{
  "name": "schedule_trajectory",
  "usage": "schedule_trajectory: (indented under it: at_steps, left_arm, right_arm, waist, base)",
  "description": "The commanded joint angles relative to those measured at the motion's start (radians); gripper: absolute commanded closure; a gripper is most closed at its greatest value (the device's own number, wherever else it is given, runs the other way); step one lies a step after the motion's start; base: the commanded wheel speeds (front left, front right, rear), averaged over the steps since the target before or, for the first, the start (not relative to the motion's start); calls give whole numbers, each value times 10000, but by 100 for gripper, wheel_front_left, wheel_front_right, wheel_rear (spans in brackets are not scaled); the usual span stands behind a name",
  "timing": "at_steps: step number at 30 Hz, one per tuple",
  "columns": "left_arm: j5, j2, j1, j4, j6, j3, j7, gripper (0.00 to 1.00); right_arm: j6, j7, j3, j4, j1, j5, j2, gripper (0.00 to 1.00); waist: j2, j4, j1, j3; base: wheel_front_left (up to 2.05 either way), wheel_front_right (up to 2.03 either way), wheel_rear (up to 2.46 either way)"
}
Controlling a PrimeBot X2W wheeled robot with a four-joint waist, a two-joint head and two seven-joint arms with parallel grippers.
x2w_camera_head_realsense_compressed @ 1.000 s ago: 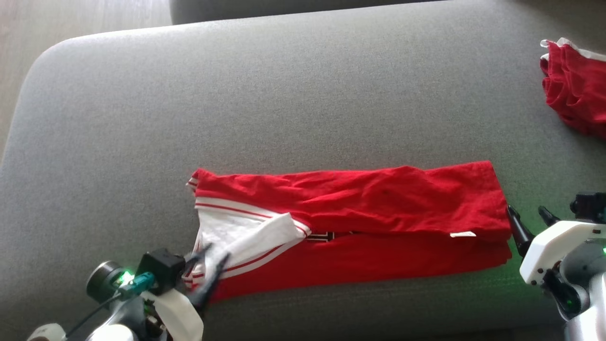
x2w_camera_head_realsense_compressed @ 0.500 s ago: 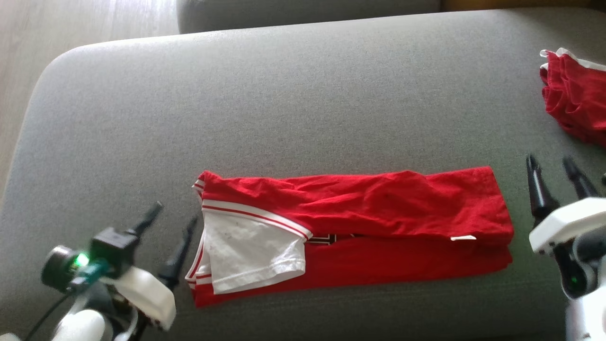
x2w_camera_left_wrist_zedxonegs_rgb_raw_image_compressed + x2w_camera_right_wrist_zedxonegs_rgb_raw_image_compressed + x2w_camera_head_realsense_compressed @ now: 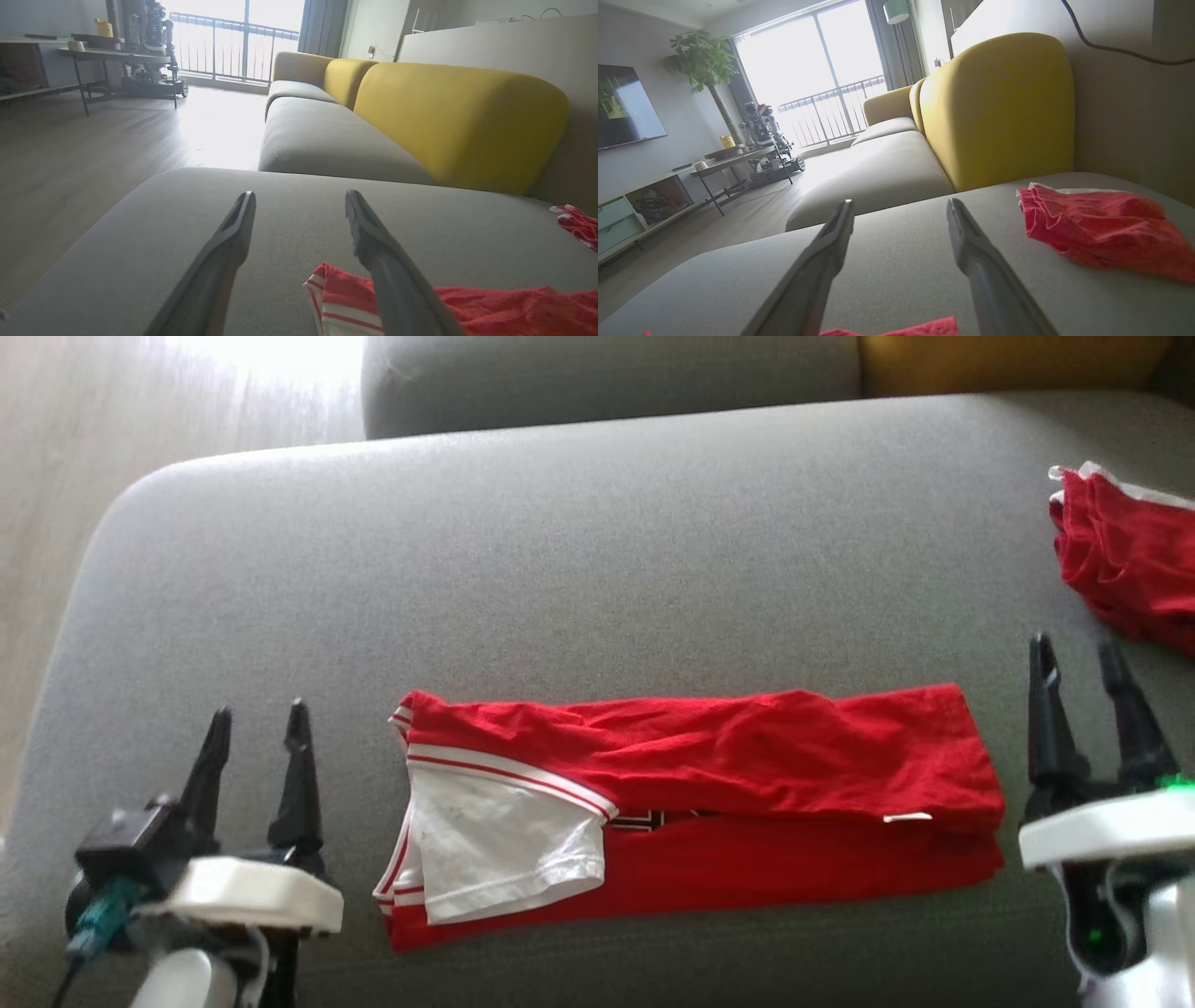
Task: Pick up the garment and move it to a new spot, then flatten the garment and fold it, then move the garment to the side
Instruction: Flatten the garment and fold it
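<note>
Since a second ago, the left end effector (image 3: 260,711) has let go of the white sleeve and drawn off to the left, and the sleeve now lies flat.

The red fabric garment with white sleeve and striped trim (image 3: 747,784) is folded into a long band across the near part of the grey fabric sofa seat (image 3: 597,541), sleeve end toward the left. The left end effector stands just beside that end without touching it, fingers well apart and empty. Off the garment's other end, the right end effector (image 3: 1075,646) also has its fingers spread, holding nothing. A second crumpled red garment (image 3: 1130,569) lies far right on the seat, well apart. A yellow sofa backrest (image 3: 458,116) rises beyond.
</note>
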Motion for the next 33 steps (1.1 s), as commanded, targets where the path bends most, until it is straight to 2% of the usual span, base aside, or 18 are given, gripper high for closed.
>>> schedule_trajectory:
  at_steps: [1,5,10,14,21,33]
  left_arm:
    - [20,-22,-171,-246,71,581,-111,0]
    - [365,-739,229,-268,-50,1098,-118,0]
    - [1132,-1282,438,13,-693,1471,-120,0]
    - [1437,-1444,345,160,-1046,1770,-121,0]
    - [1802,-1709,123,421,-1595,1983,-121,0]
    - [2192,-1946,-344,770,-2043,2143,-121,0]
  right_arm:
    - [-2,-109,184,-326,-51,-10,-54,0]
    - [-2,-223,149,-115,398,-190,121,0]
    - [-2,-280,170,61,604,-368,250,0]
    - [-2,-266,-17,396,501,-471,299,0]
    - [-2,-54,-804,1937,-6,-596,516,0]
    - [-2,160,-1081,4655,-1145,-835,588,0]
  waist:
    - [-1,44,0,-78]
    - [-1,103,0,-139]
    - [-1,171,0,-74]
    - [-1,153,0,12]
    - [-1,148,0,318]
    - [-1,332,0,841]
  base:
    - [0,0,0]
    - [0,0,0]
    - [0,0,0]
    - [0,0,0]
    - [0,0,0]
    - [0,0,0]
